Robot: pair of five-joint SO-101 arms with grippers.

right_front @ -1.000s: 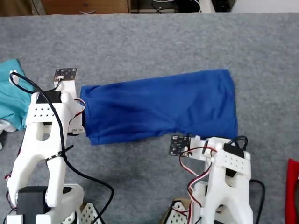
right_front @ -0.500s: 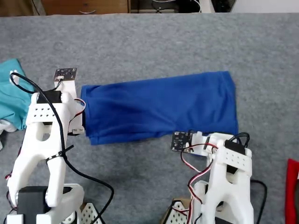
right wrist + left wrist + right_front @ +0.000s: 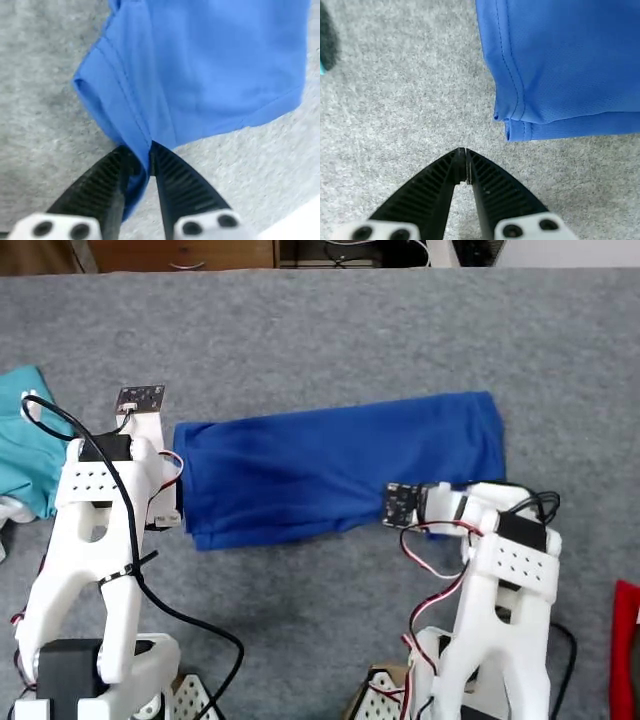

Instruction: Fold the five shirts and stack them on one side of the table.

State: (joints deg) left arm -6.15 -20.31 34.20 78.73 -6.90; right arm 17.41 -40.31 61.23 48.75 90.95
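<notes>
A royal-blue knit shirt point(image 3: 330, 470), folded into a long band, lies flat on the grey felt-covered counter point(image 3: 300, 330). In the high view its long axis runs across the counter from the left arm's side to the right arm's side, tilted a little so that the right-hand end sits farther from the arm bases than the left-hand end. The right-hand end is the broader one, and the band narrows towards the left.

The left arm point(image 3: 95, 500) stands just beside the shirt's narrow end. Its wrist view shows the left gripper point(image 3: 462, 155) with its black ribbed jaws clenched tip to tip on nothing, over bare felt. Just beyond the tips is a corner of the blue shirt point(image 3: 570, 60), where stitched edges lie in layers. The tips and the cloth are apart.

The right arm point(image 3: 505, 560) reaches over the near long edge of the shirt towards its broad end. In its wrist view the right gripper point(image 3: 147, 150) has its jaws grasping a stitched fold of the blue shirt point(image 3: 210, 65), and the fabric bunches into a ridge that rises from the tips.

A teal cloth point(image 3: 25, 440) lies at the counter's left edge, well apart from the blue shirt. A red cloth point(image 3: 628, 640) shows at the right edge.
</notes>
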